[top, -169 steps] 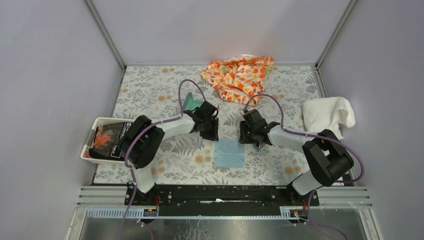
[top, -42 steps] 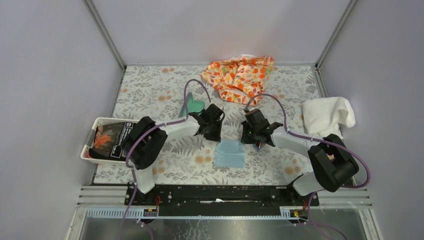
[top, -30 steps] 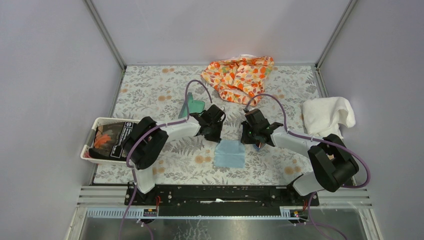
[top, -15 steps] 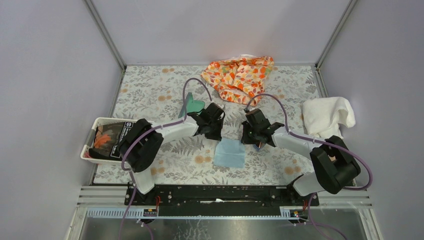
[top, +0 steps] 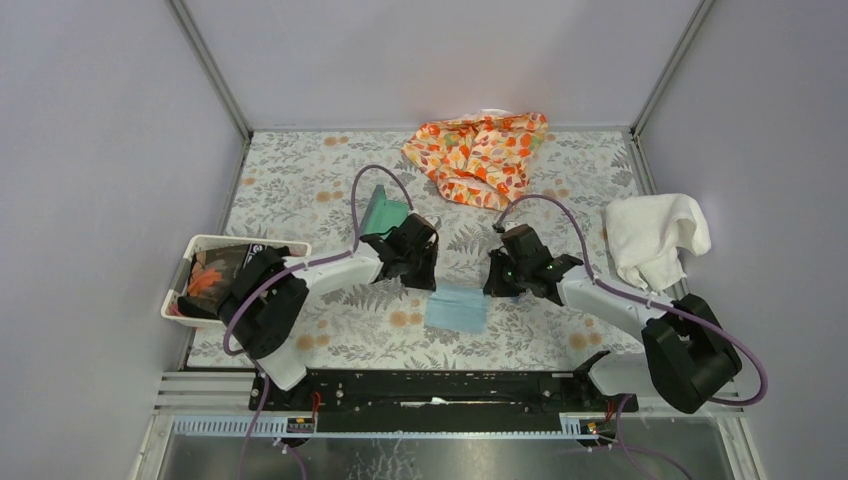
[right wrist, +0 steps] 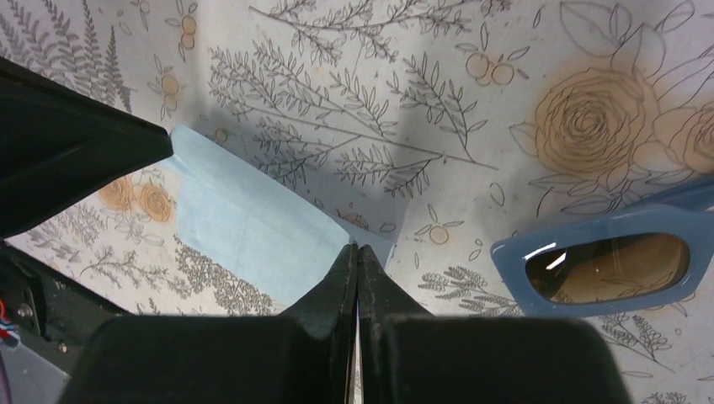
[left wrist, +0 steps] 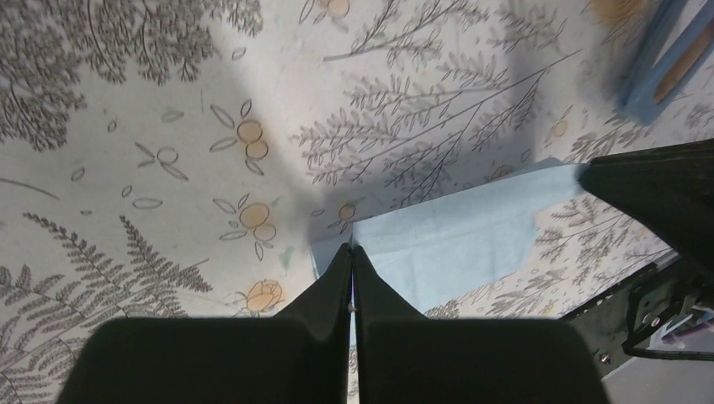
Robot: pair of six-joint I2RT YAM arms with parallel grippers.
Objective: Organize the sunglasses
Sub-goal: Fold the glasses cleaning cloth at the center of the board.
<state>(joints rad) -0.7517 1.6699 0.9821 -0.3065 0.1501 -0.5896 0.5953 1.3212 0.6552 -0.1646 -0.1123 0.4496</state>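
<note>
The blue-framed sunglasses with brown lenses lie on the floral tablecloth just right of my right gripper; the left wrist view catches them at its top right corner. From above, the right wrist hides them. A light blue cloth lies between the two grippers. My left gripper is shut on the cloth's far left corner. The right gripper is shut on the far right corner of the cloth. Both pinched corners stand slightly off the table. The left gripper sits close beside the right one.
A dark case with teal inside stands open behind the left gripper. A white bin with dark contents sits at the left edge. Orange patterned fabric lies at the back, a white towel at the right.
The left gripper closed on the cloth's corner. Both grippers drew a little toward the near edge, and the cloth shifted slightly with them.
</note>
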